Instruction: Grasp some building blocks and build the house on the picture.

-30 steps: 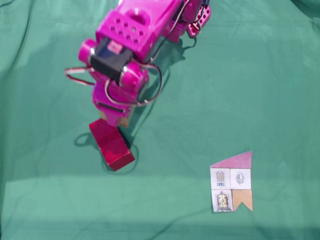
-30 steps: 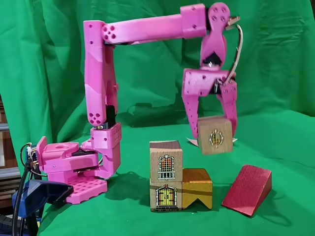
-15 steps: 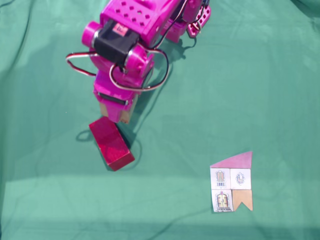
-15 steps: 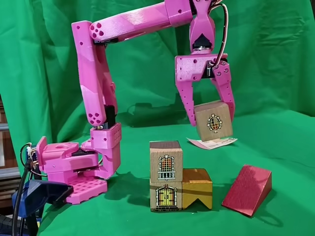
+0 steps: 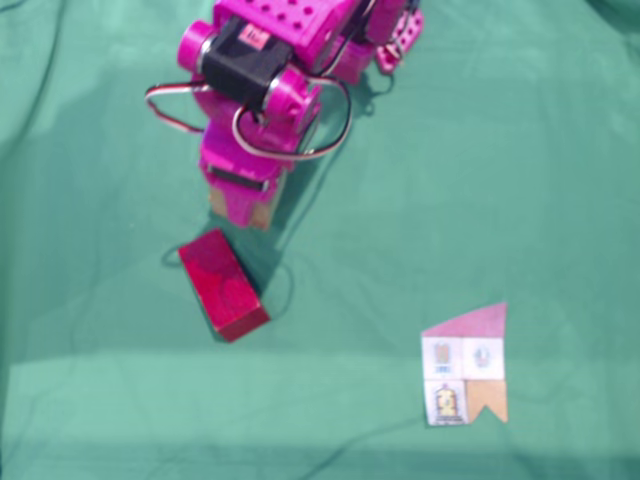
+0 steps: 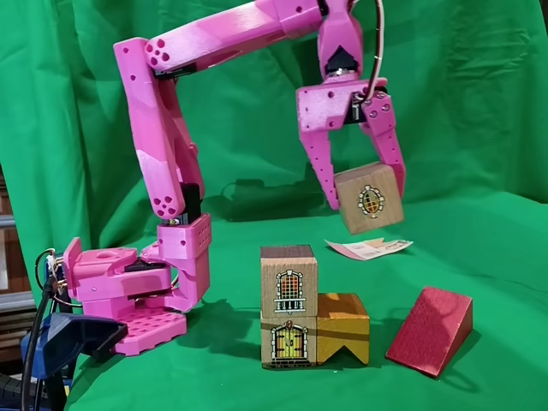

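In the side fixed view, two stacked beige cubes (image 6: 288, 318) stand beside the ochre block (image 6: 342, 329). The gripper (image 6: 366, 199) has risen since a moment ago, jaws clamped on a tilted cube (image 6: 370, 198). The red brick (image 6: 430, 330) lies rightmost, the picture (image 6: 368, 248) behind.

Gripper (image 6: 361, 199) holds beige cube (image 6: 370, 199) aloft.

In a fixed view from the front, my gripper (image 6: 364, 188) holds one cube (image 6: 370, 199) in the air, higher than the stack (image 6: 288, 306) of two blocks and off to its right. The notched block (image 6: 342, 329) touches the stack's right side, the wedge (image 6: 431, 330) lies further right, and the paper card (image 6: 368, 248) lies behind.
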### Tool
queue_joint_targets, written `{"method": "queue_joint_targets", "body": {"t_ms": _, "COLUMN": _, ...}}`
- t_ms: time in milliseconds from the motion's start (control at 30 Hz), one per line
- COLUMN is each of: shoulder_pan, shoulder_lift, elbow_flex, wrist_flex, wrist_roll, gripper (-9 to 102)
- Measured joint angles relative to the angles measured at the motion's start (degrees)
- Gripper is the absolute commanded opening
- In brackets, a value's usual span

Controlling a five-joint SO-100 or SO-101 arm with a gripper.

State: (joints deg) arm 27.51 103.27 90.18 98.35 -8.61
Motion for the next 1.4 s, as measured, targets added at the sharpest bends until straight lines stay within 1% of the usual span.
{"method": "queue_joint_targets", "body": {"t_ms": 133, "shoulder_pan": 0.0, "shoulder_lift": 3.43, "elbow_flex": 3.08, "wrist_flex": 0.0, "wrist_roll": 0.0, "gripper": 19}}
{"method": "queue_joint_targets", "body": {"t_ms": 433, "shoulder_pan": 0.0, "shoulder_lift": 3.87, "elbow_flex": 4.48, "wrist_flex": 0.0, "wrist_roll": 0.0, "gripper": 19}}
{"method": "queue_joint_targets", "body": {"t_ms": 567, "shoulder_pan": 3.34, "shoulder_lift": 3.87, "elbow_flex": 4.48, "wrist_flex": 0.0, "wrist_roll": 0.35, "gripper": 19}}
{"method": "queue_joint_targets", "body": {"t_ms": 800, "shoulder_pan": 4.75, "shoulder_lift": 2.64, "elbow_flex": 4.48, "wrist_flex": 0.0, "wrist_roll": -0.18, "gripper": 19}}
{"method": "queue_joint_targets", "body": {"t_ms": 1067, "shoulder_pan": 4.66, "shoulder_lift": -0.7, "elbow_flex": 4.48, "wrist_flex": -0.09, "wrist_roll": -8.7, "gripper": 20}}
{"method": "queue_joint_targets", "body": {"t_ms": 1400, "shoulder_pan": 7.65, "shoulder_lift": -3.25, "elbow_flex": 4.48, "wrist_flex": -0.35, "wrist_roll": -10.37, "gripper": 20}}
